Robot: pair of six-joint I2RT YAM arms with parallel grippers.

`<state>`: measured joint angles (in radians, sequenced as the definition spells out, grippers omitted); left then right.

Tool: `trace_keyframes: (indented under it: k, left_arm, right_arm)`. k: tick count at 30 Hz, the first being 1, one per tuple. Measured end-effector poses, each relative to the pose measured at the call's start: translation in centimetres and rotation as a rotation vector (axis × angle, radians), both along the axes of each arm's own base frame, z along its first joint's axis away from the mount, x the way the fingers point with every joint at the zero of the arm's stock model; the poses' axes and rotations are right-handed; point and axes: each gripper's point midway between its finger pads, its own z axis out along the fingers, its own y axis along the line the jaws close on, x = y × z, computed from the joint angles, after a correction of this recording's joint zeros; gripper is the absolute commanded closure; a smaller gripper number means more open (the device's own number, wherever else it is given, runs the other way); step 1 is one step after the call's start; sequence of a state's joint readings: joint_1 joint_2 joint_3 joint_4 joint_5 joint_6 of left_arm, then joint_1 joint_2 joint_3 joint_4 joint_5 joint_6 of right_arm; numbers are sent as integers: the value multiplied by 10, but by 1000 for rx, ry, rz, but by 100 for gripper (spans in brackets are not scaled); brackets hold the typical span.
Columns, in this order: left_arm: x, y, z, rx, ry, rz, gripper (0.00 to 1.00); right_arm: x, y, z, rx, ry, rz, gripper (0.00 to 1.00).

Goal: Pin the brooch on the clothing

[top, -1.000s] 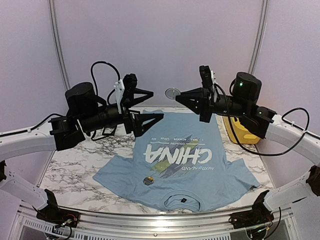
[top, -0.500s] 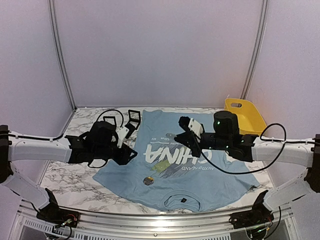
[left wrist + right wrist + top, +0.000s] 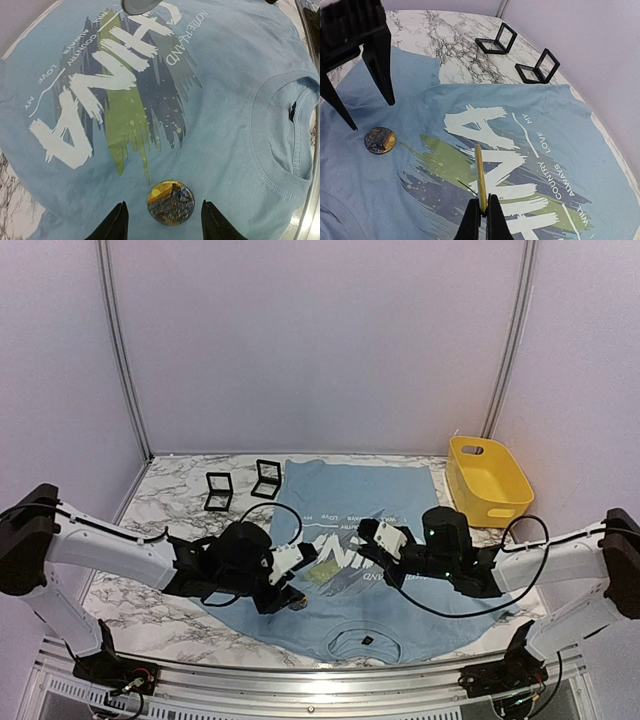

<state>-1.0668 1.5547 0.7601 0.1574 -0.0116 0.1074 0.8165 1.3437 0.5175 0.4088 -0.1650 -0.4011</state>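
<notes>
Straddling round brooch (image 3: pixel 170 202) on blue T-shirt (image 3: pixel 235 75), left hand (image 3: pixel 164 205) spread; right hand (image 3: pixel 483 202) pinches thin yellow disc (image 3: pixel 479 172).

Matt light-blue cloth clothing (image 3: pixel 235 100), glossy-faced round brooch (image 3: pixel 170 202), smooth thin yellow disc (image 3: pixel 479 170) in right hand (image 3: pixel 481 220), polished marble-look worktop (image 3: pixel 150 520), smooth yellow plastic bin (image 3: pixel 497 502)

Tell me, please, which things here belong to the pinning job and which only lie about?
For the job: light blue printed T-shirt; round picture brooch lying on it; thin yellow-edged disc pinched in the right hand.
Lying about: yellow plastic bin; two small black open frames.
</notes>
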Motion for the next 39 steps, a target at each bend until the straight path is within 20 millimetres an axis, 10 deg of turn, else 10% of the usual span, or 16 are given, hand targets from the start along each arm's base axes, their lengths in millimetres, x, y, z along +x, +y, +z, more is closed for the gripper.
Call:
trace_keyframes:
  k: [11,26,35,39]
  left_arm:
    - [31,-56,-32,54,-22,-78,54]
    - [6,-72,-47,39,45,-260,51]
    - [5,-72,-58,60,45,-277,98]
    - [2,-72,-58,53,58,-284,100]
  right_arm:
    - [12,-7,-12,9,-37,-61,100]
    - [10,-11,-43,-29,-12,-56,100]
    - [3,-22,-54,-29,-22,-125,100]
    - [-8,-26,-67,-45,-17,-154,100]
